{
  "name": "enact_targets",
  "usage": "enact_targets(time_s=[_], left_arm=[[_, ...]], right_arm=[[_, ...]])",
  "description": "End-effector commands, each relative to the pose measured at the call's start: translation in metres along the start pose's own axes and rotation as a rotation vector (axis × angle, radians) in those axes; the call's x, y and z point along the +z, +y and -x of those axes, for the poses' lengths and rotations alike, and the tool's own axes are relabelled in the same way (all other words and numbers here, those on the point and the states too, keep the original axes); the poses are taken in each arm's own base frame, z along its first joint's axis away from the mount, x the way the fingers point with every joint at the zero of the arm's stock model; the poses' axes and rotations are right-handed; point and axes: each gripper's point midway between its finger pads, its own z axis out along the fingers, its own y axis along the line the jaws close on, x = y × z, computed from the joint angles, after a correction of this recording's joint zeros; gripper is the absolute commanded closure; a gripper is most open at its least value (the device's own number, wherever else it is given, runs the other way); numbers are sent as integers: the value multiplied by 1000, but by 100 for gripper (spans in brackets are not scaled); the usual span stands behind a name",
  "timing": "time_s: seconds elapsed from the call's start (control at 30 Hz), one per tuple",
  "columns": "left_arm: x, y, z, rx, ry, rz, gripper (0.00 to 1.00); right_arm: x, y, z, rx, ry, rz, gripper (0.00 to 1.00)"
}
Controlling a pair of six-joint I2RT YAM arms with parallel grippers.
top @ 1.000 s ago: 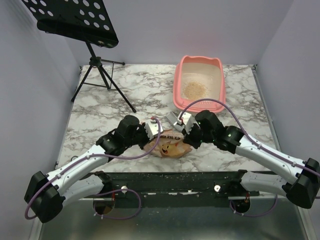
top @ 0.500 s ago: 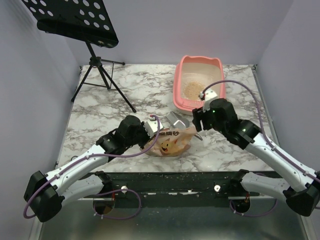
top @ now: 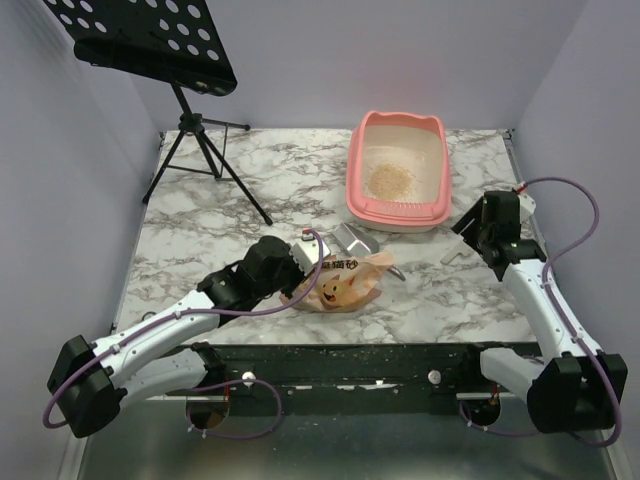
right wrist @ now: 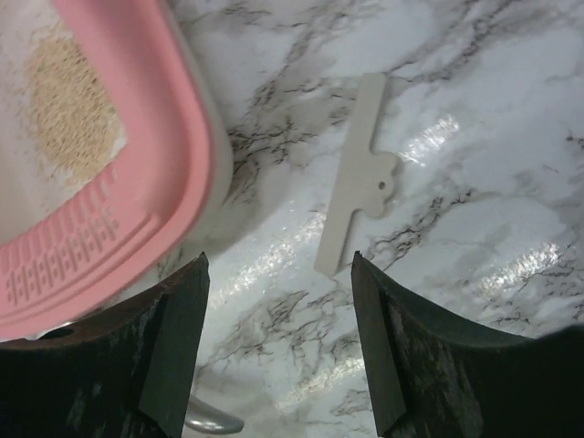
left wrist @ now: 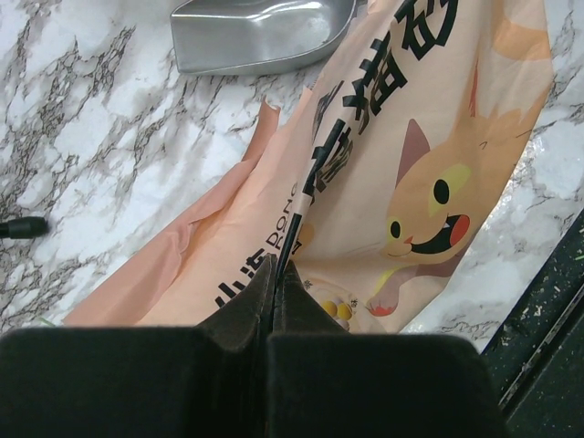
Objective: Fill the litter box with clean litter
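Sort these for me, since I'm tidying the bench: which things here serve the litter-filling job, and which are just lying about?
For the job:
litter box
clean litter, a small pile inside it
printed bag
metal scoop

Lying about:
music stand
white flat strip on the table

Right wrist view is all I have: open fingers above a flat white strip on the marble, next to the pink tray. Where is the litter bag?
Observer: The bag lies in front of the litter box, between it and the arm bases.
Operator: Is anything holding it?
Observer: Yes, the left gripper is shut on the bag's folded edge.
Operator: Anything else next to it?
Observer: A metal scoop lies at the bag's far side, with no gripper on it.
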Motion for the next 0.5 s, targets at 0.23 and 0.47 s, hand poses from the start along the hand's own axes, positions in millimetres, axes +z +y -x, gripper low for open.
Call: enact_targets(time_s=[0.23, 0.47], left_arm=[[-5, 17, 22, 1, -57, 108, 100], [-1, 16, 20, 2, -43, 101, 100]], right_arm=[[55, -67, -17, 283, -2, -152, 40], [82, -77, -28, 299, 52, -110, 42]])
